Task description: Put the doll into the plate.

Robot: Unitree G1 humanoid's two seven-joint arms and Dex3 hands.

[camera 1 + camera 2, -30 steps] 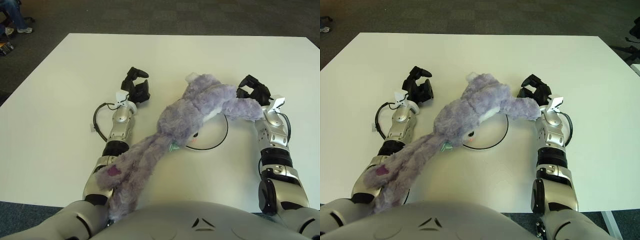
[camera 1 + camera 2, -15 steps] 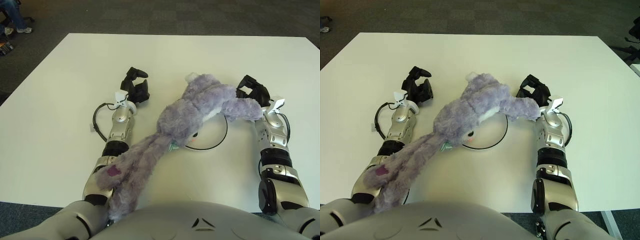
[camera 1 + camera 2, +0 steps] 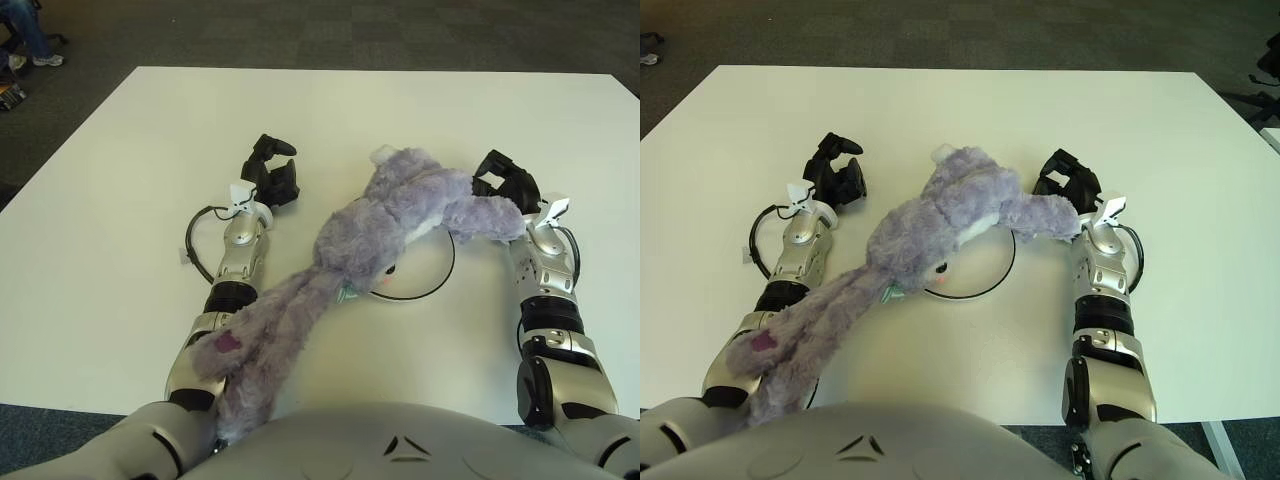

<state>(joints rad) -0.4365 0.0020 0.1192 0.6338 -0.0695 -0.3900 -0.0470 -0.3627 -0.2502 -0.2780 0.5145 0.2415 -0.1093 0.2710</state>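
1. Purple plush doll (image 3: 940, 225) sprawled across white plate (image 3: 985, 285) on white table (image 3: 960, 110).
2. Right hand (image 3: 1068, 180) beside doll's limb.
3. Left hand (image 3: 837, 170) apart, left of doll.

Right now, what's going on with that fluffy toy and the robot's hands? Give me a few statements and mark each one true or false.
1. The doll is purple and fluffy. True.
2. The doll lies wholly inside the plate. False: only its upper body lies over the plate; its long ears trail toward the robot's left arm.
3. The left robot hand is gripping the doll. False: it sits apart from the doll, to the doll's left, holding nothing.
4. The right robot hand shows at the doll's limb on the right. True.
5. The plate is white with a dark rim. True.
6. The table is black. False: it is white.
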